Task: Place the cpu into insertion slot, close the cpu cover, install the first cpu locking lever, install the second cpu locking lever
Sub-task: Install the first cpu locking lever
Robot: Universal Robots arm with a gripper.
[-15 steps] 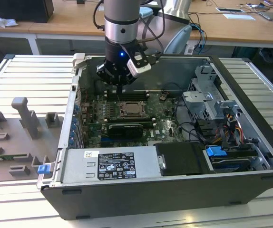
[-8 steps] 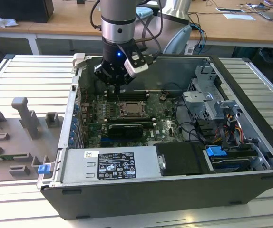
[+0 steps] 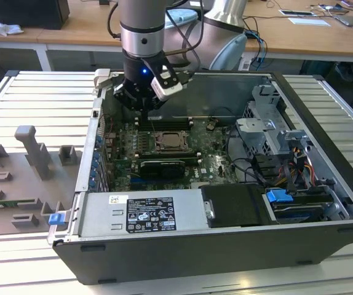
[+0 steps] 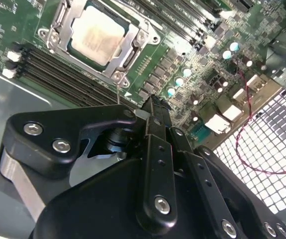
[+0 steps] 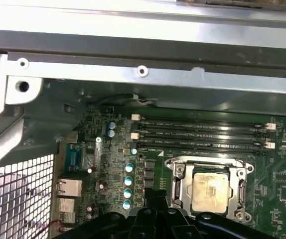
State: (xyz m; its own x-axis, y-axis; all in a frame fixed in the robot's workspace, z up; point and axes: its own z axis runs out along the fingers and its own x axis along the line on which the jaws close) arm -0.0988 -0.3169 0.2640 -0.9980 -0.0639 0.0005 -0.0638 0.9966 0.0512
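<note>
**Gripper Held Over the Board, Chip Seated**

A slatted metal table (image 3: 35,98) is seen under an open computer case (image 3: 226,246), with wooden desks (image 3: 72,27) behind. In the exterior view the arm (image 3: 141,31) is held upright, and its gripper (image 3: 144,109) is pointed down into the case. The gripper is pressed together. In both wrist views the chip (image 4: 100,32) (image 5: 210,191) is shown seated in the socket (image 5: 174,185), just ahead of and below the gripper and apart from it. The cover (image 4: 131,50) is laid flat around the chip. A red wire (image 4: 247,119) across the mesh wall (image 4: 277,149) is caught in the second wrist view.
</note>
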